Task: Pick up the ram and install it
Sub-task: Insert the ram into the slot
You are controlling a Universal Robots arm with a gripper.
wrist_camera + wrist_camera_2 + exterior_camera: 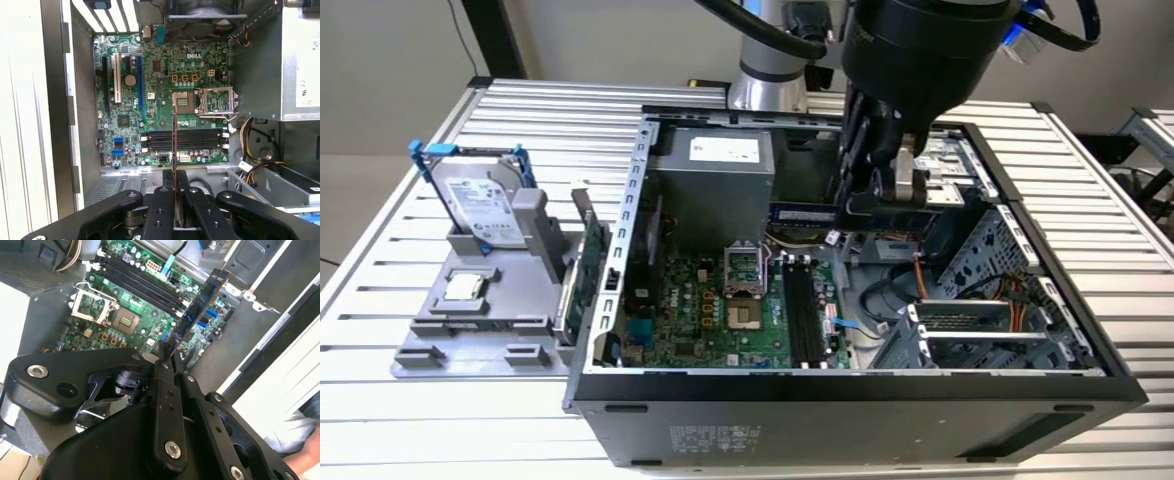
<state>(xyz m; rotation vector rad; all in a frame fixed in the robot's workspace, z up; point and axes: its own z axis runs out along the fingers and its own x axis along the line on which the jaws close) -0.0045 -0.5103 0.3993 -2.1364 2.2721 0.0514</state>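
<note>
In the exterior view, well off from the pincer (pixel 870 205) toward the exterior view's left, we've got the drive (pixel 480 205) on its stand (pixel 467 330). Next comes the card (pixel 592 262), then the open case (pixel 854 400). It all sits on a slatted metal table (pixel 400 420) in a pale room. The pincer hangs over the case, clamped tight on the middle of the ram (pixel 803 213), above the board (pixel 714 310). The second wrist view gives us the ram's flat face (pixel 202 300). The first wrist view shows it edge-on (pixel 174 135), a thin line over the black slots (pixel 190 140), not seated.
</note>
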